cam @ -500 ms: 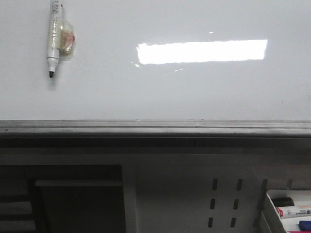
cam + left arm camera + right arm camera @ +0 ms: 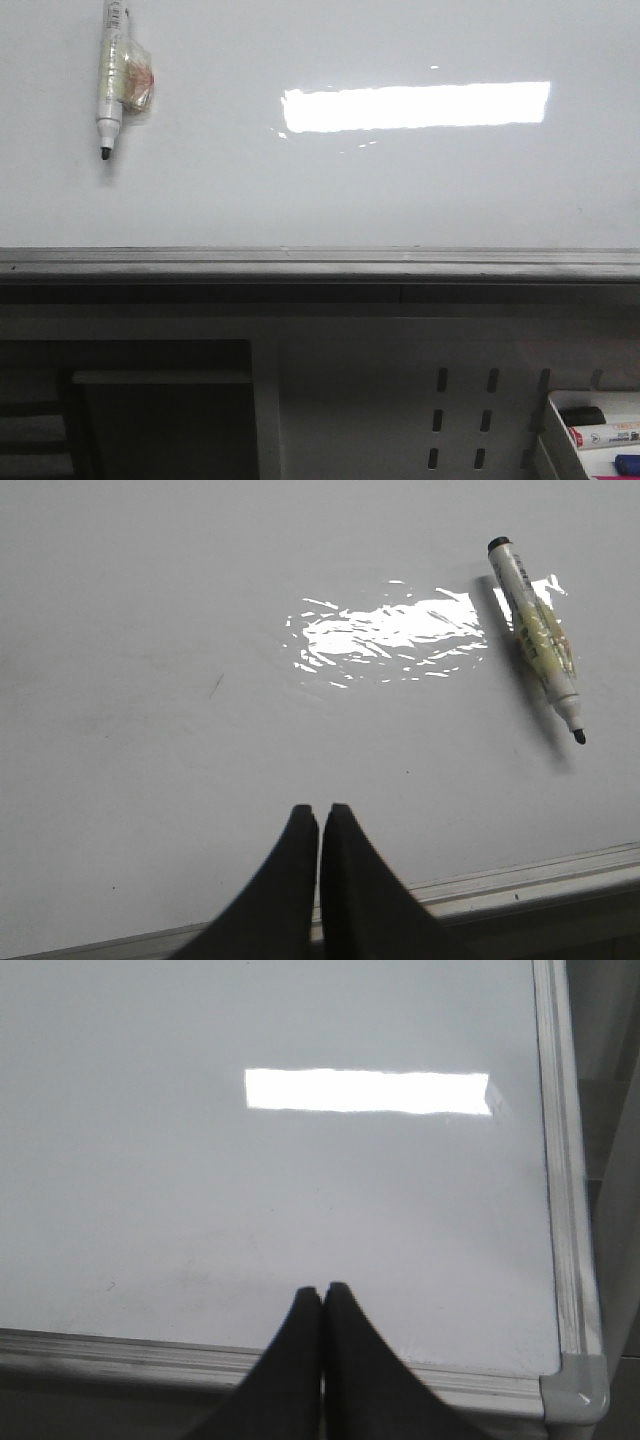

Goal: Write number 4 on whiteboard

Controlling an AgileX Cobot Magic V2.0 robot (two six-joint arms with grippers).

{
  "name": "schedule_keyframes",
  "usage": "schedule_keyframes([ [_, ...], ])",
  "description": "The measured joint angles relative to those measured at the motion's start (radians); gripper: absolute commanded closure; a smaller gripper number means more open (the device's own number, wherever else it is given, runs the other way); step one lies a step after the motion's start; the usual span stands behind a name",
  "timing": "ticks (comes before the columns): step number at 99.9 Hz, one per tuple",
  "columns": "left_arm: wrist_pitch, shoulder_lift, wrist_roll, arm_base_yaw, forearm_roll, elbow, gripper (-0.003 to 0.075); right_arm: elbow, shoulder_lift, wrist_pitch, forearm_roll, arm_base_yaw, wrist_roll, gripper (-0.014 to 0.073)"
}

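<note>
The whiteboard (image 2: 330,190) fills the front view, glossy white with a grey edge rail (image 2: 320,262) and a bright rectangular light reflection. No number 4 shows on it. A white marker (image 2: 112,80) with a black tip and tape round its barrel lies uncapped on the board at the far left; the left wrist view shows the marker (image 2: 535,635) too. My left gripper (image 2: 320,810) is shut and empty over the board's near edge, well away from the marker. My right gripper (image 2: 323,1288) is shut and empty near the board's right corner. Neither gripper shows in the front view.
Below the rail a dark grey perforated panel (image 2: 460,410) and a dark opening (image 2: 150,410) show. A tray (image 2: 595,435) at the lower right holds other markers. The board's metal corner (image 2: 575,1395) lies close to my right gripper.
</note>
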Motion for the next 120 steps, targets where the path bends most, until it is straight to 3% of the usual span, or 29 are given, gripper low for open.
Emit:
schedule_keyframes([
  [72,0.0,0.0,0.0,0.0,-0.004,0.0,0.0741,0.0,0.0,0.0,0.0,0.0,0.0,0.0658],
  [96,0.0,0.0,0.0,0.0,-0.094,0.0,0.0741,0.0,0.0,0.0,0.005,0.0,0.0,0.0658],
  [120,0.0,0.0,0.0,0.0,-0.314,0.0,0.0741,0.0,0.0,0.0,0.218,0.0,0.0,0.0658],
])
